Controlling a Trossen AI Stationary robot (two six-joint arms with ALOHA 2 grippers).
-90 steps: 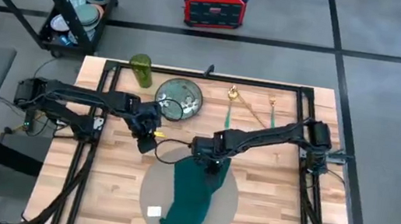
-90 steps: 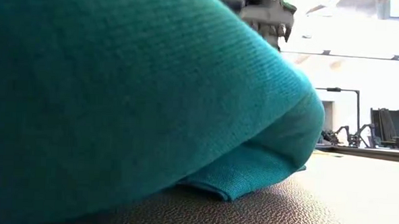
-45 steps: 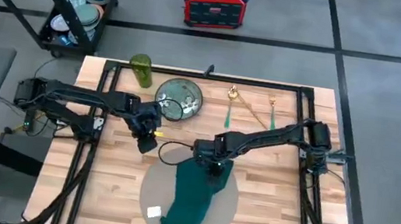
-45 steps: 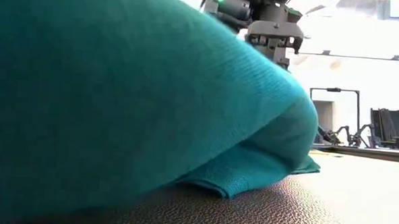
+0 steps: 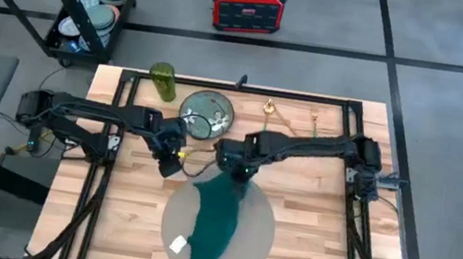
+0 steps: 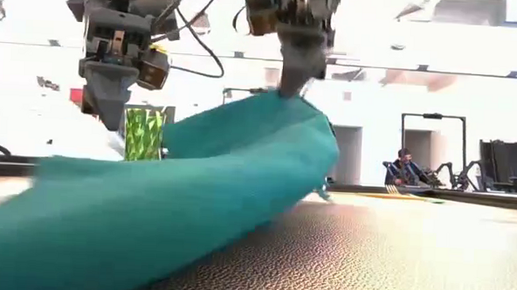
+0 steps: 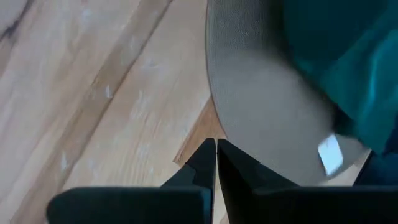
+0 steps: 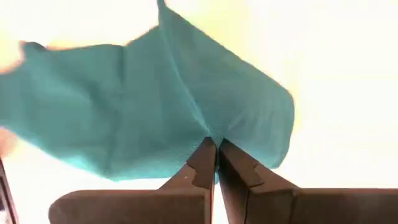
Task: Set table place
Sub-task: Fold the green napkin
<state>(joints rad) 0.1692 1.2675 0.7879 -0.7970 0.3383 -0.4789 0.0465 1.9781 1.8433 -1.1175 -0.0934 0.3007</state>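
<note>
Your placemat (image 5: 256, 228), the round grey-beige place, lies flat on the tabletop (image 5: 312, 204) toward its near edge, midway between the side rails. A teal cloth (image 5: 215, 218) drapes across the placemat from its far rim to its near rim, with a small white tag (image 5: 178, 245) at the cloth's near left side. Your right gripper (image 5: 235, 168) hangs over the placemat's far rim, jaws pinched shut on the cloth's far end; the low view shows that end lifted clear of the placemat while the remainder trails down onto it. In the right wrist view the two dark fingers (image 8: 202, 163) meet on a fold of the teal fabric. Your left gripper (image 5: 170, 163) hovers just beyond the placemat's far left rim, over bare wood, its jaws closed together with nothing between them and pointing down, apart from the cloth. Beyond the placemat's far rim sits a small green patterned plate (image 5: 207, 111), right behind the two grippers; farther left of it stands a green glass (image 5: 163, 81), and to its right lie gold-coloured cutlery (image 5: 287, 124) and a thin green utensil (image 5: 263, 130). The right arm stretches from its base at the tabletop's right edge, the left arm from the left edge.
</note>
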